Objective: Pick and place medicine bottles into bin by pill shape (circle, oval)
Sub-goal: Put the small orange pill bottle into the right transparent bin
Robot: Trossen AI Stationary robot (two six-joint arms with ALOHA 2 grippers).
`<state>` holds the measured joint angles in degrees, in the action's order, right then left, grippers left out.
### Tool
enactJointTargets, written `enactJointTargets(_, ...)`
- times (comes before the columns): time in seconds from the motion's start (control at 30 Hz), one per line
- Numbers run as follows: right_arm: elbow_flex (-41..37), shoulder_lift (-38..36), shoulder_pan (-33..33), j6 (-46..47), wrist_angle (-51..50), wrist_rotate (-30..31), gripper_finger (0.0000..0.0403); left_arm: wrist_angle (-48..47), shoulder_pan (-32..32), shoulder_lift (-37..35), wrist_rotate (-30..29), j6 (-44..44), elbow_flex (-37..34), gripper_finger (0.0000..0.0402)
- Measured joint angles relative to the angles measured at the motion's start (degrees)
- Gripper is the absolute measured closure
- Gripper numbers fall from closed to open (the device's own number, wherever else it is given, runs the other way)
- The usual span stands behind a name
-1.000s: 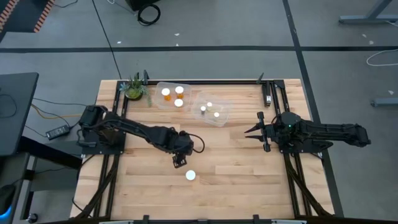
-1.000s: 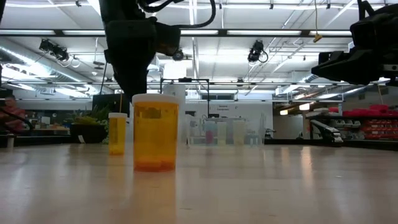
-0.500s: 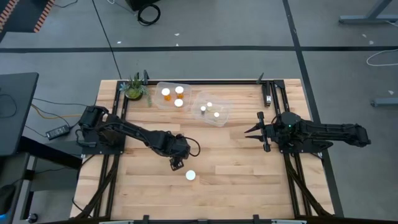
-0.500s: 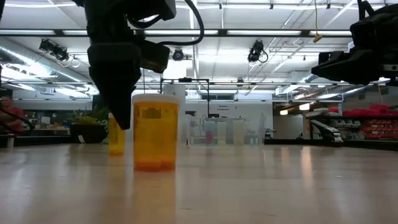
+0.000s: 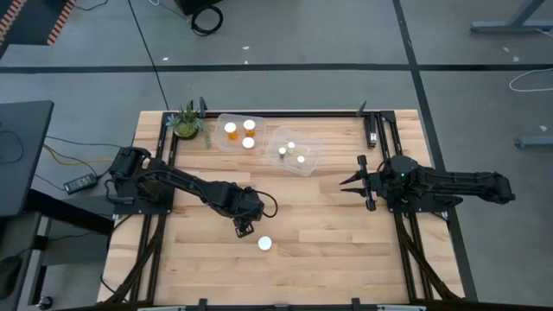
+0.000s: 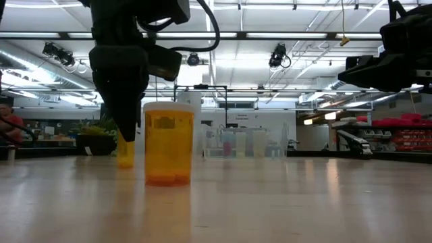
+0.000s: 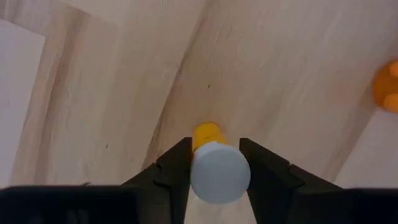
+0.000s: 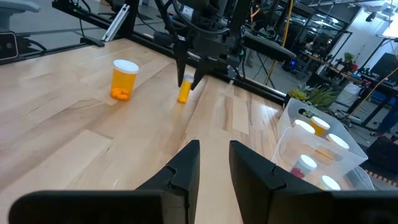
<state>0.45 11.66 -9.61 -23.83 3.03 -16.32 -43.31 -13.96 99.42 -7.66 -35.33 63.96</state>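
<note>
The left gripper (image 7: 214, 163) stands over a small bottle (image 7: 215, 167) on the table (image 5: 346, 233), one finger on each side of its white cap; contact is hard to make out. A bigger bottle (image 5: 264, 244) stands just beside. The right gripper (image 5: 347, 184) hovers open, well apart.
</note>
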Motion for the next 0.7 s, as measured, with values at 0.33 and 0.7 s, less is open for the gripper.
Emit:
enactJointTargets(0.33, 0.00, 0.00, 0.00, -0.02, 0.00, 0.00, 0.0310, -0.31, 1.09, -0.11, 0.77, 0.27, 0.36, 0.0268)
enactJointTargets(0.7, 0.00, 0.00, 0.00, -0.02, 0.02, 0.00, 0.0310, 5.13, 8.14, -0.20, 1.05, 9.87, 5.16, 0.0279)
